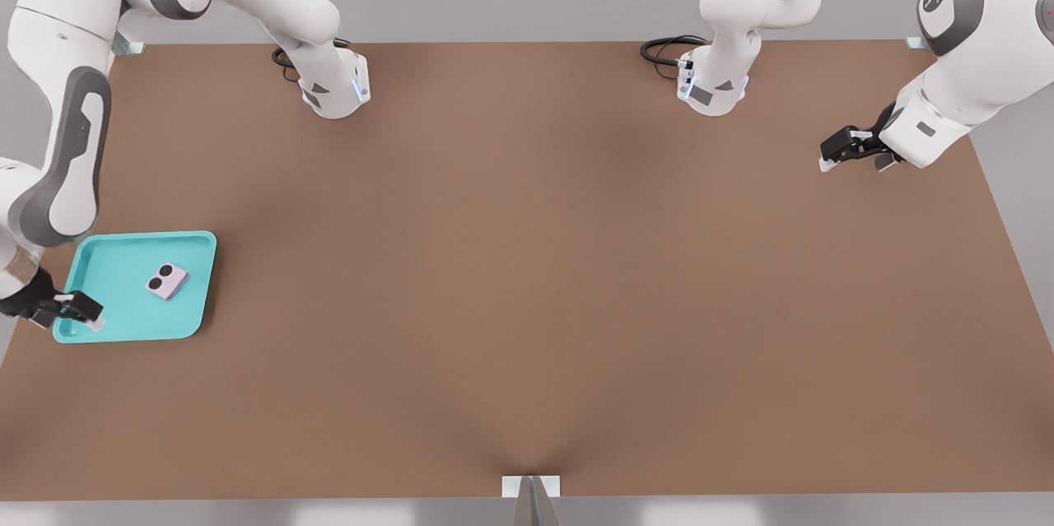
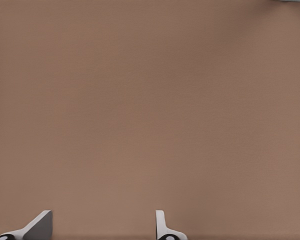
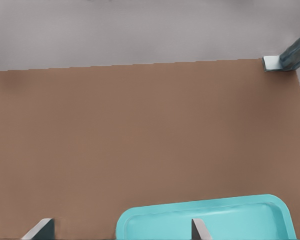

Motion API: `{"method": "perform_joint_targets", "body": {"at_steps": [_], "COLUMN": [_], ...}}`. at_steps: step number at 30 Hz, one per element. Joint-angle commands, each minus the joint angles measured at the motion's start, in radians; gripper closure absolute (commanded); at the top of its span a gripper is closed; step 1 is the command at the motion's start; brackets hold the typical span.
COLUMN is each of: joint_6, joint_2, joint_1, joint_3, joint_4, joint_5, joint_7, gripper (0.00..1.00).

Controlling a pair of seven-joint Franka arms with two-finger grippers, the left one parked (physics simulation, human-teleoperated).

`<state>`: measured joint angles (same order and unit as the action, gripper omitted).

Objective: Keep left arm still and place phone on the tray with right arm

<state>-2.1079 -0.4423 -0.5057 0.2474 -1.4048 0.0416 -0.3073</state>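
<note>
Front view gives you the whole layout: the phone point(image 1: 167, 281) lies flat inside the tray point(image 1: 115, 320), roughly in its middle, lenses up, touching nothing but the tray floor. The tray sits on the brown table point(image 1: 527, 279) near the edge at the front view's left. The right arm point(image 1: 58, 139) bends down along that same side, and its gripper point(image 1: 82, 314) hangs over the tray's near corner at the front view's left, beside the phone but apart from it.

You won't find the phone in the right wrist view — it shows only the rim and part of the tray point(image 3: 210, 220), bare table point(image 3: 140, 130) beyond it, and a metal bracket point(image 3: 277, 61) at the far table corner. What that view does add is the jaws: two fingertips point(image 3: 200, 231) stand spread wide with nothing between them, one over the tray and the other over the table — released, holding nothing.

Left wrist view shows you only plain table surface point(image 2: 150, 100).
</note>
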Motion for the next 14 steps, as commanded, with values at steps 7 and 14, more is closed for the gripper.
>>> {"method": "perform_joint_targets", "body": {"at_steps": [7,14], "joint_6": [0.479,0.482], "joint_2": [0.415,0.409], "joint_1": [0.59,0.604], "joint_3": [-0.364,-0.372], "joint_4": [-0.144,-0.149], "joint_5": [0.012,-0.008], "joint_7": [0.235,0.252], "gripper": [0.0,0.0]}}
